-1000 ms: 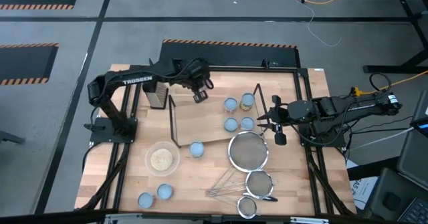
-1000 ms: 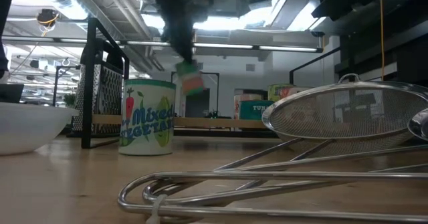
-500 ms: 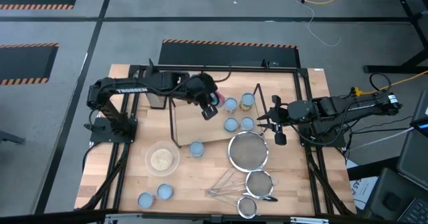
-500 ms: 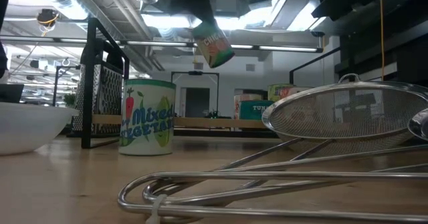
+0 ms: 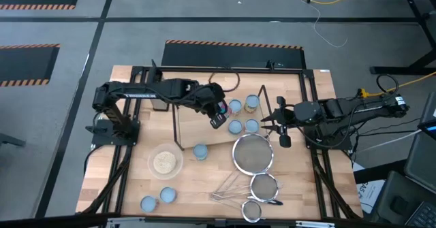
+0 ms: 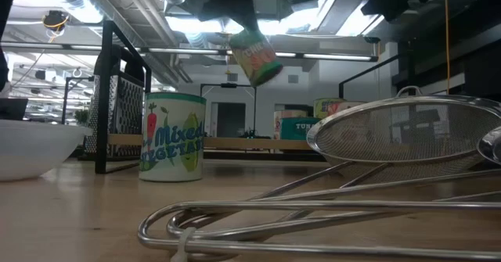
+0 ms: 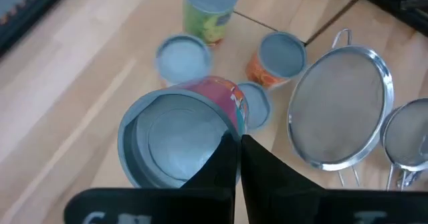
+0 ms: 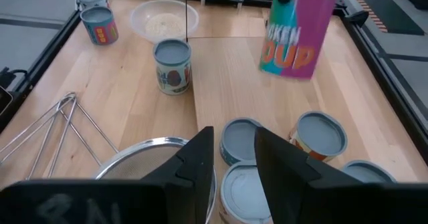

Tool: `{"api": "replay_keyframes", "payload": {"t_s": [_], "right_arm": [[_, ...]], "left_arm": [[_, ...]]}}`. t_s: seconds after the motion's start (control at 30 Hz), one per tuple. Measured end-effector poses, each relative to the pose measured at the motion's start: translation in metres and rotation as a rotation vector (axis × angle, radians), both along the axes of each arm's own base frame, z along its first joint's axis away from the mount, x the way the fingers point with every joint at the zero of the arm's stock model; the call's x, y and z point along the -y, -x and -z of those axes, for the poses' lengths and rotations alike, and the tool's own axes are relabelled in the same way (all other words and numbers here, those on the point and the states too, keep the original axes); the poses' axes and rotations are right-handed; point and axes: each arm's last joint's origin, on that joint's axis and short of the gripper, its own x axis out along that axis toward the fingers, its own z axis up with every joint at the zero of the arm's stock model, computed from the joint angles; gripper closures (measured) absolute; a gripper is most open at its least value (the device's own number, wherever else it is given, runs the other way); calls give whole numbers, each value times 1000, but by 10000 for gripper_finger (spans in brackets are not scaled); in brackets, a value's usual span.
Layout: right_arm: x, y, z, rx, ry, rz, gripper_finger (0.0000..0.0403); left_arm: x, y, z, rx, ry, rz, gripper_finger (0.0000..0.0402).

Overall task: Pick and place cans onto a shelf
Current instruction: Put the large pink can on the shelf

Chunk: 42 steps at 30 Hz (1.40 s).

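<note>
My left gripper (image 5: 216, 114) is shut on a can with a pink and teal label (image 8: 294, 33), in the air above the light-wood shelf (image 5: 197, 122). Several cans stand on the shelf's right part, among them a green one (image 7: 210, 10) and an orange one (image 7: 277, 60). One can (image 5: 199, 151) stands on the table by the shelf's near edge, and two more (image 5: 157, 199) stand near the table's front left. My right gripper (image 5: 272, 122) hovers open and empty at the shelf's right end, above the cans there (image 8: 244, 140). My left gripper holds the pink can by its top rim (image 7: 224, 138), on one side of the round top, pinched between its two fingers (image 7: 224, 164). The fingers come from above. The can hangs tilted below them (image 6: 254, 55), lifted clear of the shelf.
A clear bowl of grains (image 5: 165, 161) stands front left. Three wire-mesh strainers (image 5: 253, 153) lie front right, their long handles (image 6: 313, 207) across the table. A dark box grater (image 5: 160, 100) stands at the shelf's far left. Black wire frames (image 5: 264, 109) rise at the shelf's ends.
My left gripper has carried the pink can toward the table's near edge and a little toward the right edge, over the shelf toward the cans standing there. The can has stayed lifted and has tipped further over. My right arm has kept still.
</note>
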Motion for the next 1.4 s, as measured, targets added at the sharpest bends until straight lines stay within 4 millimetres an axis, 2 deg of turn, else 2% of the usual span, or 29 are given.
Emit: {"api": "replay_keyframes", "payload": {"t_s": [0.23,0.5,0.73,1.4], "right_arm": [[0,0,0,2,-1,0,289],[0,-3,2,-7,2,1,289],[-1,-6,5,-25,5,1,289],[-1,-8,6,-33,9,-1,289]], "left_arm": [[-11,-8,34,-190,38,-17,401],[-28,-15,58,-297,33,-33,401],[-37,-22,70,-315,12,-36,401],[-38,-32,84,-330,-2,-17,395]]}}
